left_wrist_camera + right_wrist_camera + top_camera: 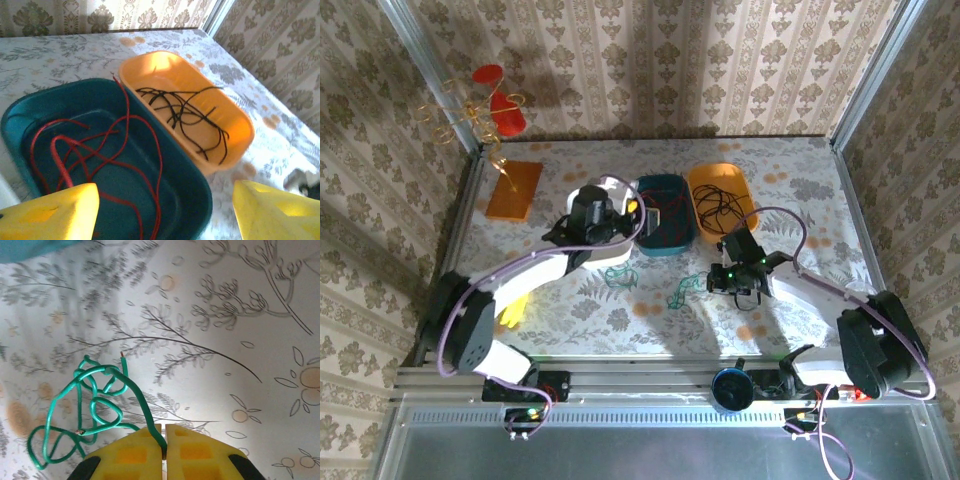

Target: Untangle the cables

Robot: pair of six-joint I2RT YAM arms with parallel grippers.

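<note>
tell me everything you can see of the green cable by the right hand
The green cable is one thin, glossy wire, plastic-coated by the look of it, with a short bare tip at its free end. Most of it is bunched into several overlapping loops, still tangled. One strand runs out of the bunch and is pinched between the yellow fingers of the shut right hand. The loops appear to rest on the flower-patterned table, in front of the trays, as the top view shows.

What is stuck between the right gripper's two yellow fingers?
A green cable, pinched between the right gripper's shut fingers, as the right wrist view shows; its loops lie on the flowery table.
</note>
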